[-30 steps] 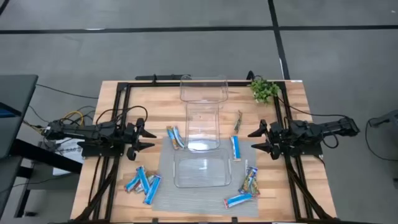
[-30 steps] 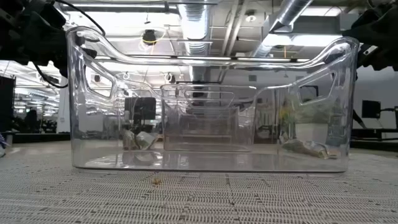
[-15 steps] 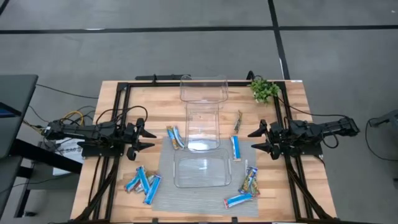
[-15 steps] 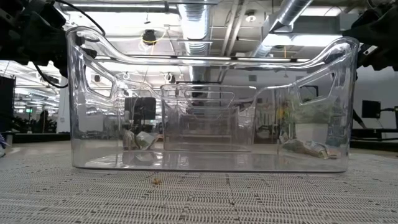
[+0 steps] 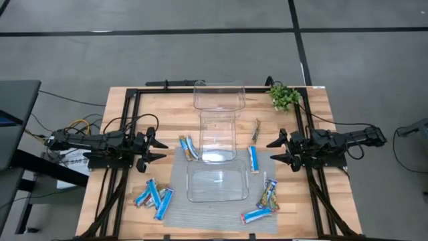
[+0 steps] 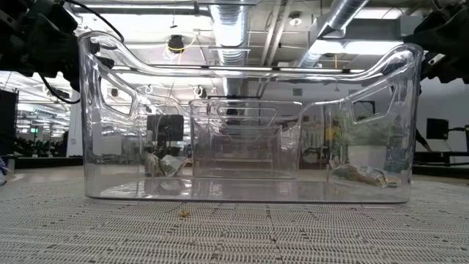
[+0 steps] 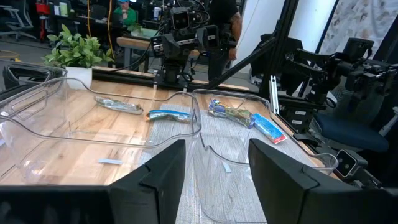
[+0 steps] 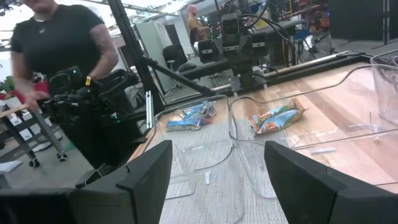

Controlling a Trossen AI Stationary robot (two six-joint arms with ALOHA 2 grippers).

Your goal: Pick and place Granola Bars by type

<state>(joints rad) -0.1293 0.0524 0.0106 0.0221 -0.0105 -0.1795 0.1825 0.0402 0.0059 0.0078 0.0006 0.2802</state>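
by the bench's (image 5: 120, 100) near edge, blue-and-white granola bars (image 5: 154, 195) cluster toward the near-left corner, with a blue one (image 5: 257, 215) and multicoloured ones (image 5: 269, 193) on the grey mat toward the near-right. three clear plastic bins (image 5: 217, 184) run down the middle. mid-bench lie four bars (image 5: 188, 147), a blue bar (image 5: 253, 159) and a slim dark one (image 5: 255, 131) right of the bins and two more left of them. left claw (image 5: 155, 147) at the left edge and right claw (image 5: 277, 150) at the right edge hover part open, holding nothing. a small plant (image 5: 284, 96) sits at the far-right corner.
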